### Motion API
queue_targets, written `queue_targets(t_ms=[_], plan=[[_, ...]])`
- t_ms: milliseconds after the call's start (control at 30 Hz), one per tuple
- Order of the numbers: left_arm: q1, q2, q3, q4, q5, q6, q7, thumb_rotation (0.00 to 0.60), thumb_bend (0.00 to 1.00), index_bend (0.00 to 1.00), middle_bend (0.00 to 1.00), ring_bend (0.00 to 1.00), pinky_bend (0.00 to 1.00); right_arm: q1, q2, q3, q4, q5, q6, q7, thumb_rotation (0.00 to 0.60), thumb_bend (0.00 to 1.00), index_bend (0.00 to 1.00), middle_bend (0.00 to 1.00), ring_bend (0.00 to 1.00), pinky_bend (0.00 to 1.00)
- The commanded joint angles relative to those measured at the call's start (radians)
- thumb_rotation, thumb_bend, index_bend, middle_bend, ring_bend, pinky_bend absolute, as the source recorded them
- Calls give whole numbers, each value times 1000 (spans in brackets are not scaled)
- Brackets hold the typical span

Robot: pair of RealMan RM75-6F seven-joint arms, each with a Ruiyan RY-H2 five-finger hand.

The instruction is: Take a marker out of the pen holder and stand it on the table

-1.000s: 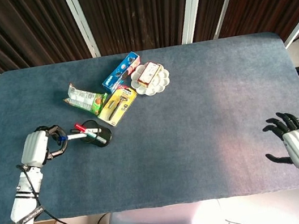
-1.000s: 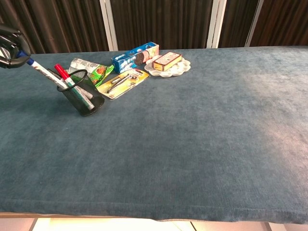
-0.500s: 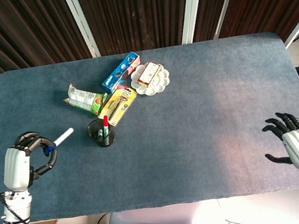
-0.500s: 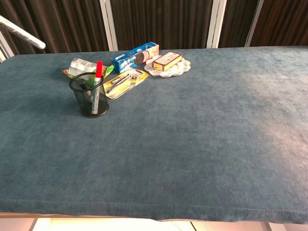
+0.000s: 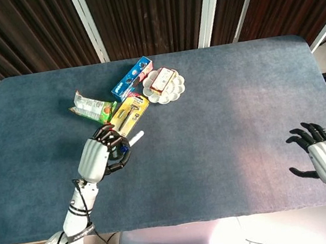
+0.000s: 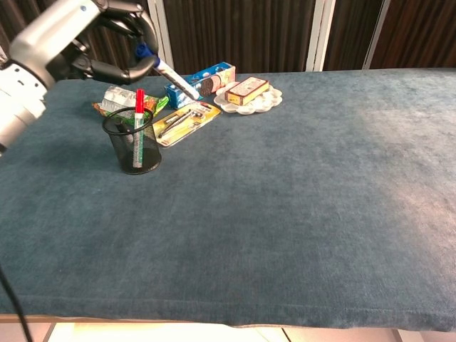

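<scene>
- The left hand (image 6: 107, 39), upper left of the chest view, pinches the blue-capped marker (image 6: 177, 78) and has swung back from the frame's left edge to above the pen holder (image 6: 133, 142).
- The marker is out, tilted in the air; standing it on the table (image 6: 299, 199) remains.
- The right hand (image 5: 321, 152) rests with fingers spread at lower right.

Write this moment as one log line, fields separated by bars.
left hand: holds blue-capped marker above pen holder | red marker: in holder | right hand: open, idle

3 markers (image 6: 177, 78), 1 pen holder (image 6: 133, 140), 1 plate (image 5: 166, 90), 4 packaged items (image 5: 132, 79).
</scene>
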Motion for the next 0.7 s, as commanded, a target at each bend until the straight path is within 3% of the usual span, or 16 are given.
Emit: queue_targets(t_ms=[33, 300, 400, 500, 600, 700], plan=[[-78, -111, -34, 158, -62, -79, 34, 600, 512, 632, 658, 399, 231, 0, 0, 0, 0, 0, 1, 0, 600, 209, 458, 340, 149, 231], [-132, -228, -59, 401, -139, -114, 62, 600, 480, 591, 619, 361, 205, 0, 0, 1, -3, 2, -1, -6, 600, 209, 458, 340, 150, 231], [-134, -240, -55, 414, -169, -143, 98, 600, 422, 467, 510, 260, 167, -1, 0, -1, -3, 2, 0, -6, 600, 209, 458, 340, 150, 233], [-122, -223, -42, 364, -208, -193, 175, 600, 370, 250, 320, 102, 97, 0, 1, 1, -4, 3, -1, -7, 600, 209, 458, 340, 150, 234], [-98, -170, -25, 251, -241, -230, 240, 600, 341, 69, 151, 8, 43, 0, 1, 1, -5, 3, -1, -6, 600, 209, 458, 340, 149, 233], [-64, -81, -10, 93, -257, -238, 265, 600, 326, 0, 70, 0, 8, 0, 1, 1, -5, 4, -2, -6, 600, 209, 458, 340, 150, 233]])
